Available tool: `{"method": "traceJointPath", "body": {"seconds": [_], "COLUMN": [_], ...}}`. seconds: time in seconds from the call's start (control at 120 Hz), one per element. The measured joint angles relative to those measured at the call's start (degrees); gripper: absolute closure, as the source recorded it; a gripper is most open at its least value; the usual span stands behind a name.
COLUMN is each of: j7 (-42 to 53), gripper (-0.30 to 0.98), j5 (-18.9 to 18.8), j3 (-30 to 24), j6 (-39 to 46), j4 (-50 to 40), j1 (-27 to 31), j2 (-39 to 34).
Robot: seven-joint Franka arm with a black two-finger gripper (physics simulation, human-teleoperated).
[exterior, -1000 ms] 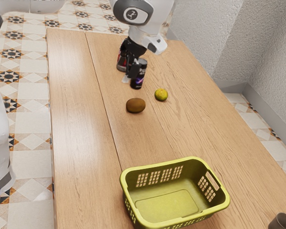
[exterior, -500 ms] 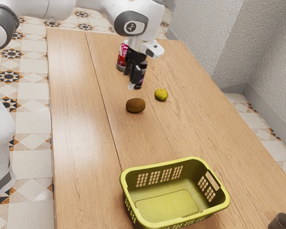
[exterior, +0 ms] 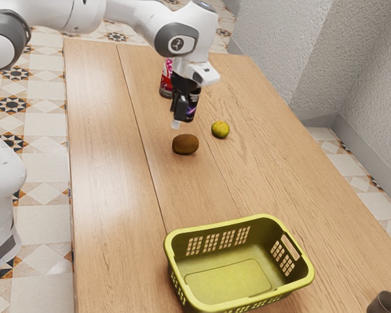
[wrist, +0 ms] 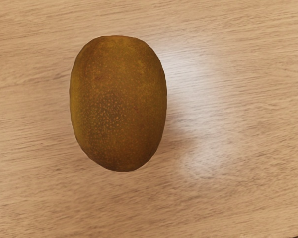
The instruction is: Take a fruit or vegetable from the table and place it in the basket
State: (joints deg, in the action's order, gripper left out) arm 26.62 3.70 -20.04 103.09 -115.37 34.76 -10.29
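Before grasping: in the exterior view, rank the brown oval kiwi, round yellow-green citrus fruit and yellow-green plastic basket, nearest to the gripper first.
1. Kiwi, just below the gripper.
2. Citrus fruit, toward the exterior view's right.
3. Basket, well beyond both, toward the view's bottom.

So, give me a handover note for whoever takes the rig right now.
Black two-finger gripper: above the table near the brown oval kiwi, holding nothing; open or shut, can't tell.
Small round yellow-green fruit: on the wooden table, like the kiwi.
Yellow-green plastic basket: same table.
Done: no fruit in basket yet.
Left: grasp one, basket it.
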Motion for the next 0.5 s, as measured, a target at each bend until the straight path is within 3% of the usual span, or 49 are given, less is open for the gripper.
{"method": "traceJointPath", "body": {"seconds": [0.5], "j7": [5.75], "gripper": [0.00], "j5": [0.67], "j3": [-0.51], "j6": [3.03], "j4": [1.64], "j1": [0.72], "j2": [4.51]}}
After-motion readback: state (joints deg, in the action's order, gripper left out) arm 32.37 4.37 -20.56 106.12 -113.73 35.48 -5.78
